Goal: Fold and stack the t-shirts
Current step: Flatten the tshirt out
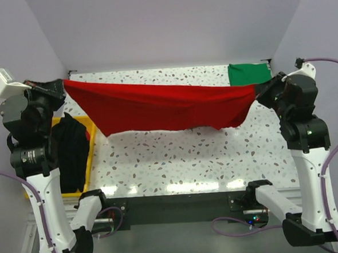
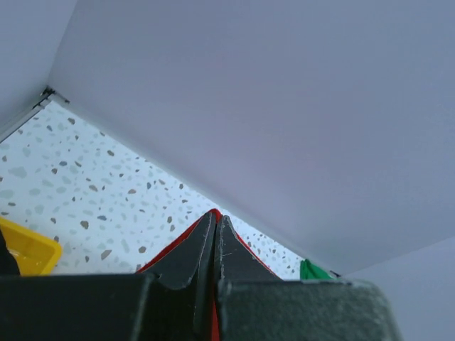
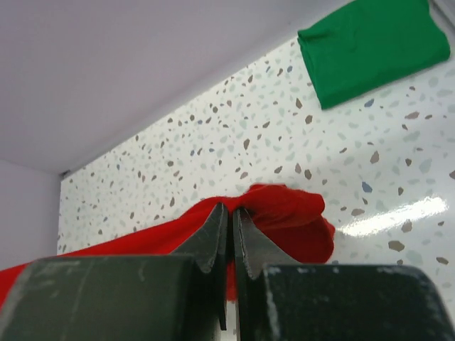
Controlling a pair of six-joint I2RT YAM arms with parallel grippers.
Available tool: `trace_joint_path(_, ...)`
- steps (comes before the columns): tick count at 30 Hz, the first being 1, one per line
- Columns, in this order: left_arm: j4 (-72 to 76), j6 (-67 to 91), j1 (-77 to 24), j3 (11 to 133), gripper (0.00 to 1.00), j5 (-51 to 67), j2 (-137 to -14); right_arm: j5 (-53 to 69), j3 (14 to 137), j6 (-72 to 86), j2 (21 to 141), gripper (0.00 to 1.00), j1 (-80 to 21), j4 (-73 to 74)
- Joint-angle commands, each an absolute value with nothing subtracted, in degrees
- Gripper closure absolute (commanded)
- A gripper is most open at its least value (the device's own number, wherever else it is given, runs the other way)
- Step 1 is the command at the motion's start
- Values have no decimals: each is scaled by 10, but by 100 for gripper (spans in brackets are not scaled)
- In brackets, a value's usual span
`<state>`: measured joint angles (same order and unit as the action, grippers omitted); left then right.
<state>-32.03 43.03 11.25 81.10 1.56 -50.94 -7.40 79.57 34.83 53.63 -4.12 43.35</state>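
Observation:
The red t-shirt (image 1: 162,107) hangs stretched between my two grippers above the table, sagging in the middle. My left gripper (image 1: 62,86) is shut on its left end; in the left wrist view (image 2: 215,215) red cloth (image 2: 212,323) shows between the closed fingers. My right gripper (image 1: 257,92) is shut on its right end; in the right wrist view (image 3: 230,208) the red cloth (image 3: 291,217) bunches past the fingertips. A folded green t-shirt (image 1: 249,73) lies at the back right corner, also in the right wrist view (image 3: 370,46). A black t-shirt (image 1: 71,147) lies in the yellow bin.
A yellow bin (image 1: 91,131) stands at the table's left edge beside the left arm. The speckled white table (image 1: 176,157) is walled by grey panels at the back and sides. The arm bases sit at the near edge.

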Motion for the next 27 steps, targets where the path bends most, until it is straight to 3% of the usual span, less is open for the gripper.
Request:
trace_joint_path(1,-323,447,118,862,100,24,-532,-105,851,335,538,100,-40,455)
trace_joint_path(15,-293,458,117,962,100,47,-613,-129,936,330,570,100,-40,417)
trace_joint_path(27,-316,439,117,977,100,34,-536,-130,965,316,498,100,-41,438)
